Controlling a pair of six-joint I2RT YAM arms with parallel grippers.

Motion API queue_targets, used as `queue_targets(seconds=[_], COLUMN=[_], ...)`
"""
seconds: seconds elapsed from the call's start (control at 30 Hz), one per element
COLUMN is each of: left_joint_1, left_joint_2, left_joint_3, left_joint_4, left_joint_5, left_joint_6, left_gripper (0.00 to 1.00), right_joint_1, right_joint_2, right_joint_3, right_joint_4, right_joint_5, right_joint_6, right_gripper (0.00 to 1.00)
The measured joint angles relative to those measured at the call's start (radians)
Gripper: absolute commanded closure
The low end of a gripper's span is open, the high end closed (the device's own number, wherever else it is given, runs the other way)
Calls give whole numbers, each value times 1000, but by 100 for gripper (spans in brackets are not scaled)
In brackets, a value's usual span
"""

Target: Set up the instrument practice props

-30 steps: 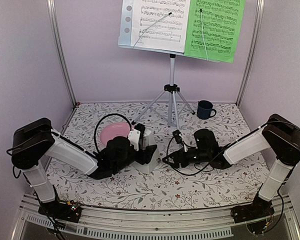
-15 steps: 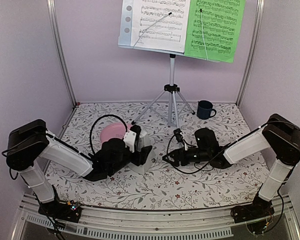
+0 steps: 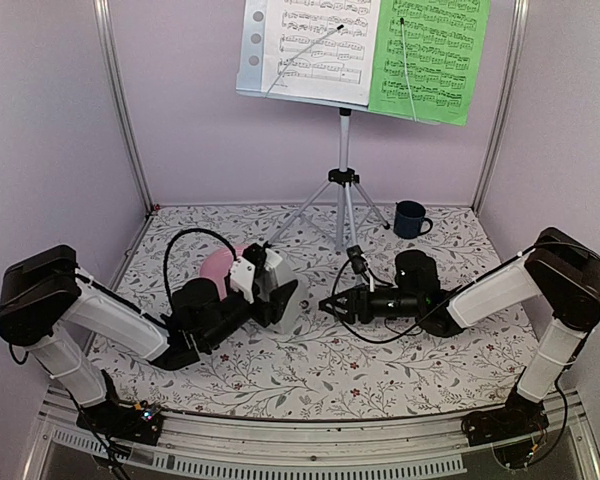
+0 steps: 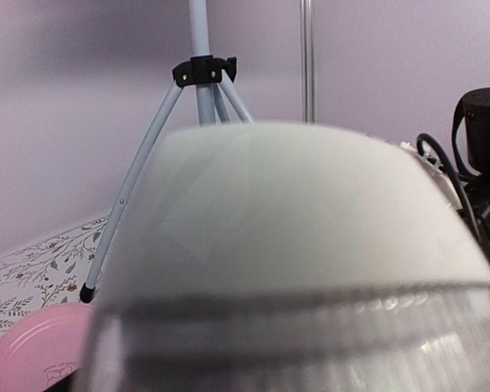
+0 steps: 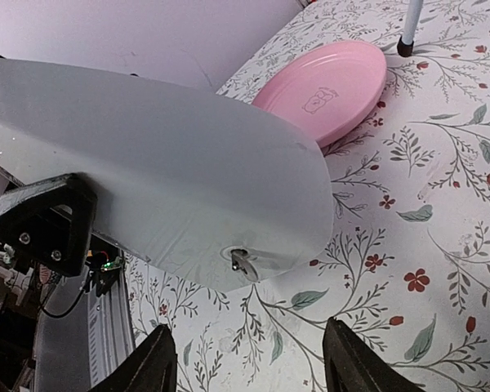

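Metronome (image 3: 283,300) shifted left, tilted; left end effector (image 3: 267,297) grips it.

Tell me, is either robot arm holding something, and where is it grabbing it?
The left arm's fingers clamp the white metronome near its wider end. The right arm's fingers are open, holding nothing.

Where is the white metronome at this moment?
In the top view the white metronome is left of centre, tilted in the left tool, close beside the pink plate, with the open right tool facing it.
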State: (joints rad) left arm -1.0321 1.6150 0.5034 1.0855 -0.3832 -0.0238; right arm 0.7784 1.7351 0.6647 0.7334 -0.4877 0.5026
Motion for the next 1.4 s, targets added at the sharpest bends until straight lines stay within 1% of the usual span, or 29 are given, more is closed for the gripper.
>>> queue_targets(seconds=[0.13,0.3,0.5,0.8,1.27,1.4], left_joint_1=[-1,-7,-15,-18,-22,-22], left_joint_2=[-1,-5,-13,-18,-18,-18], left_joint_3=[-3,-3,-3,-3,-3,-3], left_joint_4=[67,120,154,172,175,175], left_joint_5=[42,81,120,117,103,98], left_joint_6=[29,58,76,102,111,113], left_gripper=[85,86,86,87,87,87], right_joint_1=[0,0,0,1,25,31], right_joint_2=[2,2,4,6,8,8], right_joint_3=[0,19,47,66,89,95], right_joint_4=[48,65,79,72,27,18], right_joint_5=[-34,-66,-94,-100,-97,-93], right_joint_6=[24,38,42,50,43,37], right_gripper=[38,40,48,62,69,75])
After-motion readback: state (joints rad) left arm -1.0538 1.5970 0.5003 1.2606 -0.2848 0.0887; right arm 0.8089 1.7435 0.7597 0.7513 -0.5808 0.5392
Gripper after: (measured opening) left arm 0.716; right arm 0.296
